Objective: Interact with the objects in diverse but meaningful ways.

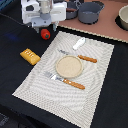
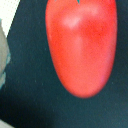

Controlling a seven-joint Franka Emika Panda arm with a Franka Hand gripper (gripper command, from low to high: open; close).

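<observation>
Because the arm's white head sits low over the dark counter (image 1: pixel 15 55) at the far corner of the striped mat (image 1: pixel 95 75), the tool (image 1: pixel 45 30) hangs directly above the red tomato (image 1: pixel 45 34), which lies on the bare counter just off that corner. In the wrist view the tomato (image 2: pixel 81 47) fills most of the picture, so the camera is close and nearly centred on it; it appears stretched along one direction there, though that may be the lens at short range. No finger shows in the wrist view, but in the exterior view the finger tips can be made out, and the tool is wide open, not yet against the tomato. Judgement: the relation that matters is vertical, tomato straight below the tool, so a grasp would need a short descent rather than any sideways travel. The yellow bread block (image 1: pixel 30 56) lies well apart, toward the exterior view's left. The white fish (image 1: pixel 79 43) rests on the mat near the plate (image 1: pixel 68 66). Risk: a round, smooth body may roll from an off-centre pinch.
</observation>
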